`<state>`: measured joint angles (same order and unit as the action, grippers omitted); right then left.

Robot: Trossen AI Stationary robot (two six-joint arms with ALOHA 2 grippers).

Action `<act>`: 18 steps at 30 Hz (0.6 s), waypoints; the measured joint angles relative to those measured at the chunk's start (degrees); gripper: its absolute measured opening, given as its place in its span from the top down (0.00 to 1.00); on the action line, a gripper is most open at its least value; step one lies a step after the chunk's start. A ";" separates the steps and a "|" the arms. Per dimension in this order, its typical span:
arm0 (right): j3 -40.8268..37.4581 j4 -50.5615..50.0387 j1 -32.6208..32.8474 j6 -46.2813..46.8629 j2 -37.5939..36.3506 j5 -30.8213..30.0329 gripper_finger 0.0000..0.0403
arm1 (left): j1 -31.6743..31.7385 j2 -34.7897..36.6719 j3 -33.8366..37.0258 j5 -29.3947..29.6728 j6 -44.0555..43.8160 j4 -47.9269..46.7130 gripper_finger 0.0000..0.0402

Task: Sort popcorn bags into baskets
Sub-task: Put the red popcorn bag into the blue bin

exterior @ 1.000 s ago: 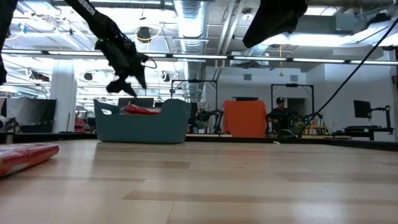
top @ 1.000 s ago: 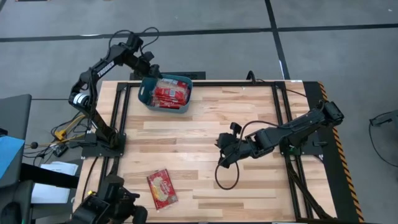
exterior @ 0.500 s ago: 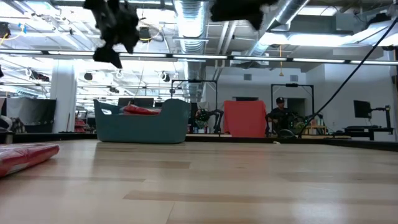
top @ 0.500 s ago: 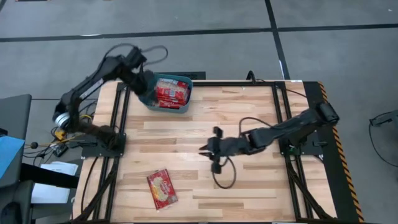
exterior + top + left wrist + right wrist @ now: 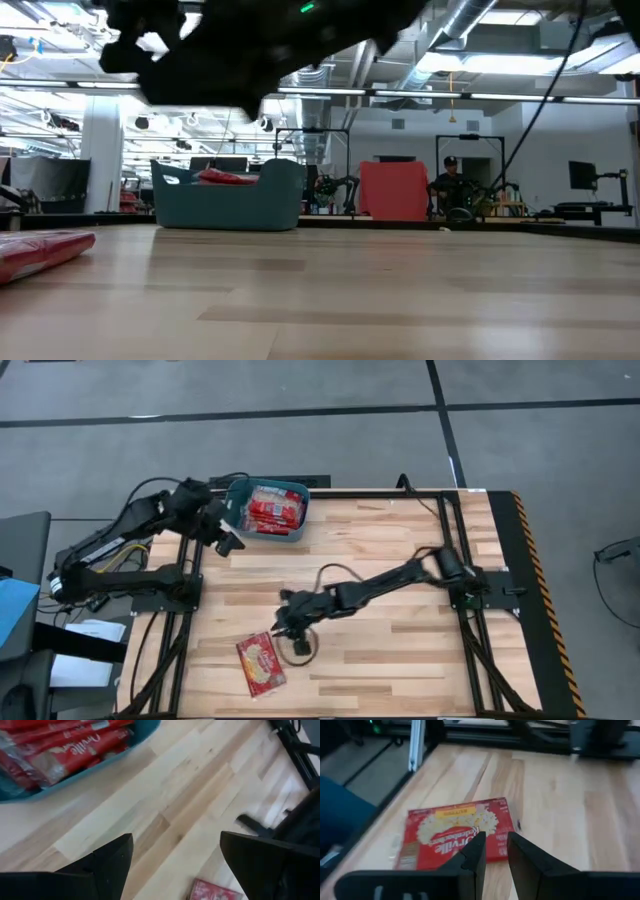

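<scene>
Red bag (image 5: 260, 664) lies flat — right claw (image 5: 492, 851), nearly closed and empty, should widen, then pinch one edge cleanly.

A teal basket (image 5: 228, 199) holding red popcorn bags (image 5: 226, 177) stands beyond a lone packet (image 5: 42, 250).

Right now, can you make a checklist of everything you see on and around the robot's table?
Surface: wooden table, mostly bare.
Job's things: teal basket at the far left corner, holding red popcorn bags; one loose popcorn bag lies flat near the front edge.
Clutter: nothing seen.
Grippers: left gripper open, empty, beside the basket; right gripper nearly closed, empty, in the air just short of the loose popcorn bag.
Cables: black cable along the right arm, looping near its gripper.
Surroundings: grey floor; a person far behind the table.
</scene>
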<state>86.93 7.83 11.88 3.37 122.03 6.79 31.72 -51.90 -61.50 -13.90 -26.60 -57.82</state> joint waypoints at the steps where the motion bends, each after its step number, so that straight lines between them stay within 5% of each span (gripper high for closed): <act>1: 2.70 -0.86 0.00 -1.36 2.36 0.60 0.74 | -0.24 0.89 0.27 0.84 -0.21 -0.10 0.29; 9: 21.34 -9.55 -0.49 -5.97 16.13 9.74 0.74 | -0.34 4.43 2.11 4.56 -0.90 -0.74 0.29; 18: 28.36 -13.61 -3.66 -1.54 24.50 22.63 0.74 | -0.34 3.95 2.61 4.89 0.30 -0.72 0.29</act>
<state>115.29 -5.79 8.22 1.83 146.53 29.42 31.38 -47.94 -58.89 -9.01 -26.30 -58.54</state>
